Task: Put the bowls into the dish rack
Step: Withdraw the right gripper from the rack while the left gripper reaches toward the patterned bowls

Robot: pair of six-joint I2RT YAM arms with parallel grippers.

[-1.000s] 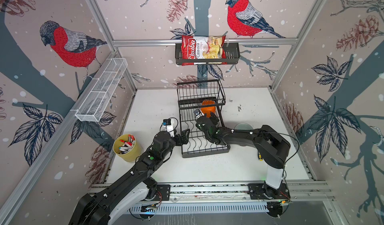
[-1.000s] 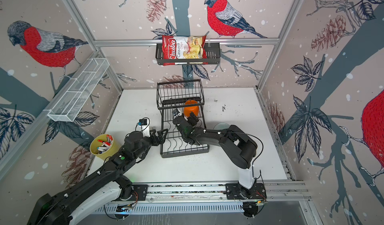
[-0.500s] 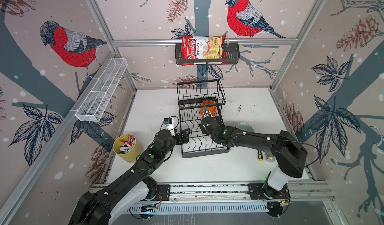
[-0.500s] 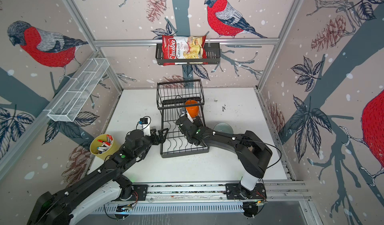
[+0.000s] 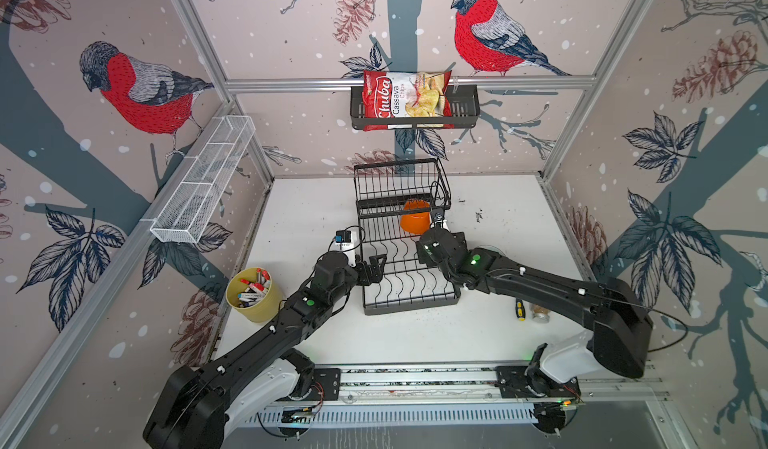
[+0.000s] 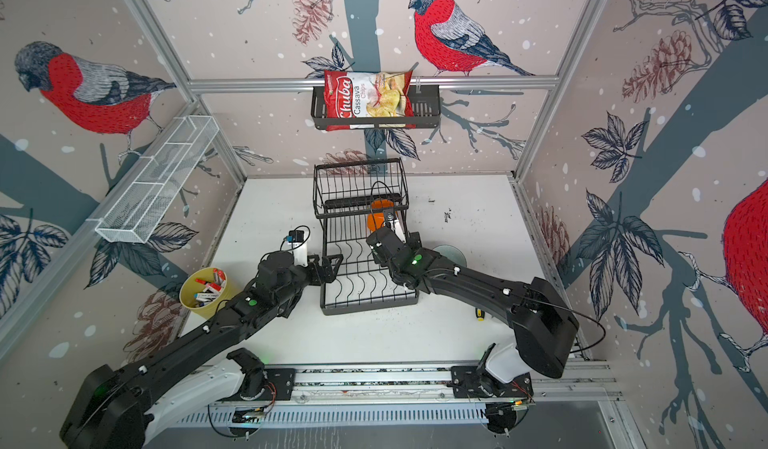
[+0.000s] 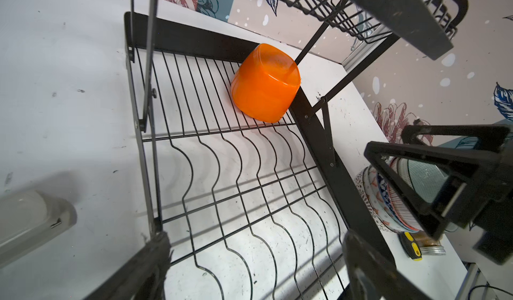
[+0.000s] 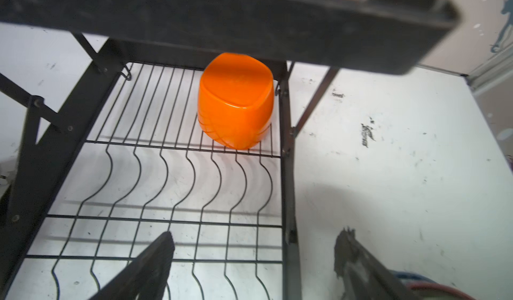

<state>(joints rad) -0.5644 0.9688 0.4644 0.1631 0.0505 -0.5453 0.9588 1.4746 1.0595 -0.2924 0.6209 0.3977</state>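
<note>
White tabletop [image 5: 415, 343]: I note the dish rack [image 5: 409, 309], with the orange bowl [image 8: 236, 101] inverted on its base wires, mouth down, axis near upright. It sits ahead of my right gripper [image 8: 255, 236], untouched. That and the left gripper [image 7: 255, 237] both stand spread, empty.

Your white table [image 5: 316, 218] is scuffed and flecked with dark marks. Directly on it you have the rack [image 5: 409, 303] in the middle and the cup [image 5: 254, 297] of pens at the left edge. Right of the rack stands a stack of bowls [image 7: 374, 201] (largely hidden in both top views), with a screwdriver [image 5: 519, 309] and jar [image 5: 540, 313] just beside it.
</note>
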